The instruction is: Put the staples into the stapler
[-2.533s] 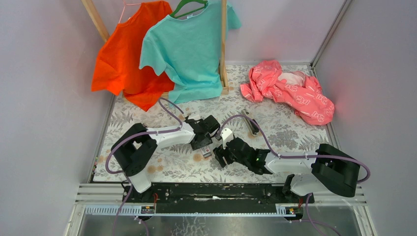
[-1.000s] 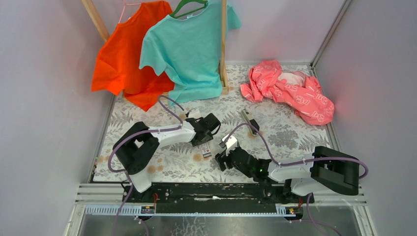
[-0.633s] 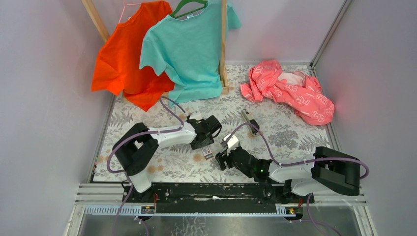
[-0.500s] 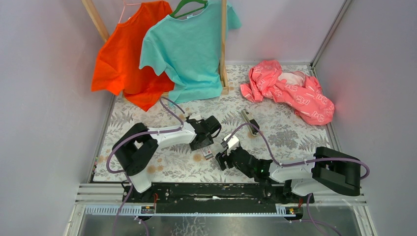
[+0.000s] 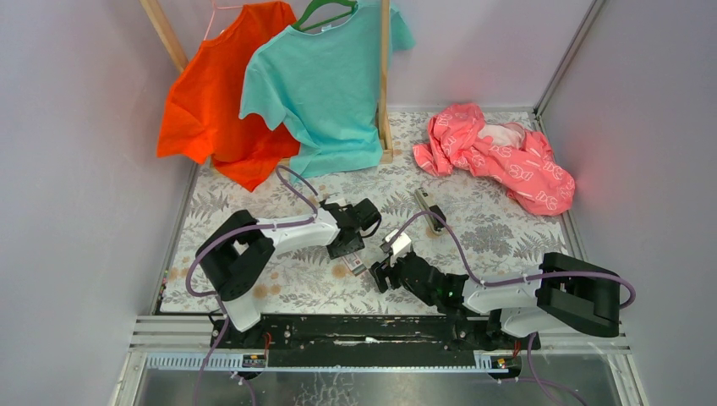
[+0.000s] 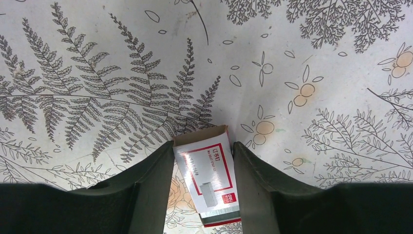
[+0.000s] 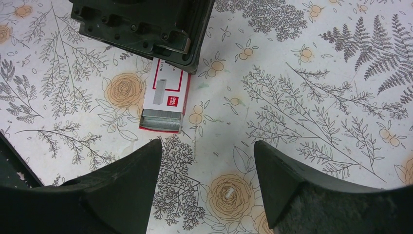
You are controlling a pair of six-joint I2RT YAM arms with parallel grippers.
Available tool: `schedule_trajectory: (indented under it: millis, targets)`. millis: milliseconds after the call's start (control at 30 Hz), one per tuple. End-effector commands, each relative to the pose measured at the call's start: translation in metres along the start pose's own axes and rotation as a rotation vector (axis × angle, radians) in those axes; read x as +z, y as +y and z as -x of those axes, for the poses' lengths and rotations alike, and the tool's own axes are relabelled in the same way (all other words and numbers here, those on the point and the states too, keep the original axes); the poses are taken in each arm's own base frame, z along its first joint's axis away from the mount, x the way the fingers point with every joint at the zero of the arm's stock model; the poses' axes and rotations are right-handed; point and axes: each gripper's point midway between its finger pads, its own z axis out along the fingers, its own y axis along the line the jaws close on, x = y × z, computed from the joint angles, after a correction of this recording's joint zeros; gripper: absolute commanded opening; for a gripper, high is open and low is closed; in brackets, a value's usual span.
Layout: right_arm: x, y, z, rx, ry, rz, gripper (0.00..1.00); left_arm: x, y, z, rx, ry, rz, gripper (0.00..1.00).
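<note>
The staples box (image 6: 207, 180) is white with red print and lies flat on the floral table. Grey staple strips (image 7: 160, 123) show at its open near end. My left gripper (image 6: 203, 146) is closed down on the box, one finger against each long side. In the top view the left gripper (image 5: 353, 247) sits over the box (image 5: 356, 265). My right gripper (image 7: 208, 146) is open and empty, just short of the box's staple end (image 7: 165, 97), and it shows in the top view (image 5: 380, 271). The stapler (image 5: 429, 209) lies farther back, untouched.
An orange shirt (image 5: 221, 93) and a teal shirt (image 5: 325, 85) hang from a wooden rack at the back. A pink garment (image 5: 499, 152) lies at the back right. Walls close in both sides. A tiny white scrap (image 7: 228, 192) lies between my right fingers.
The right gripper has stayed close to the box's near end. The left gripper stays on the box, barely shifted.
</note>
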Motion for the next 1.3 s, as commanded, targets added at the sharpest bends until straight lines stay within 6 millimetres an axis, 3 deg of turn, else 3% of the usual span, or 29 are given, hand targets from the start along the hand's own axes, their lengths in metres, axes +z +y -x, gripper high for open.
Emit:
schedule_trajectory:
  millis: [0,333,600,1100,1267]
  targets:
    - [0.002,0.006,0.016,0.032,-0.060,0.007,0.77,0.022,0.026,-0.037,-0.001,0.119,0.104,0.52]
    - [0.006,0.018,0.018,0.001,-0.050,0.063,0.77,0.030,0.026,-0.017,-0.023,0.092,0.107,0.49]
    - [0.026,0.040,0.019,-0.047,-0.027,0.120,0.77,0.047,0.029,0.006,-0.049,0.093,0.117,0.49]
    - [0.056,0.042,-0.002,-0.094,0.056,0.065,0.77,0.048,0.028,0.004,-0.057,0.112,0.088,0.49]
    - [0.064,0.040,-0.015,-0.114,0.098,0.041,0.72,0.048,0.028,0.004,-0.059,0.111,0.088,0.49]
